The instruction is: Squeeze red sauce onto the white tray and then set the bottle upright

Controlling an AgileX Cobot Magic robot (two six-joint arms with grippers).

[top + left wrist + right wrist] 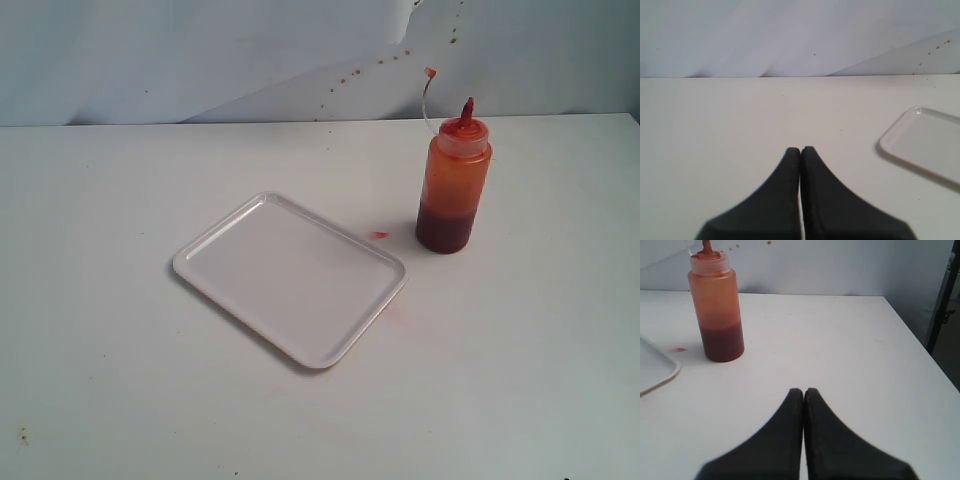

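The white tray [290, 275] lies flat at the table's middle, its surface plain white. The bottle [453, 190] stands upright to its right, orange-red with a darker layer at its base, its nozzle bare and its cap hanging on a tether. No blob of red sauce is in view. In the left wrist view my left gripper [800, 148] is shut and empty over bare table, with the tray's corner [925, 145] off to one side. My right gripper [803, 389] is shut and empty too, well short of the bottle [716, 315]. Neither arm shows in the exterior view.
A small flat red smear [379, 235] marks the table between tray and bottle, and a faint pink stain [395, 312] lies by the tray's right corner. The pale backdrop carries red spatter. The table's right edge [920, 345] drops off beside my right gripper.
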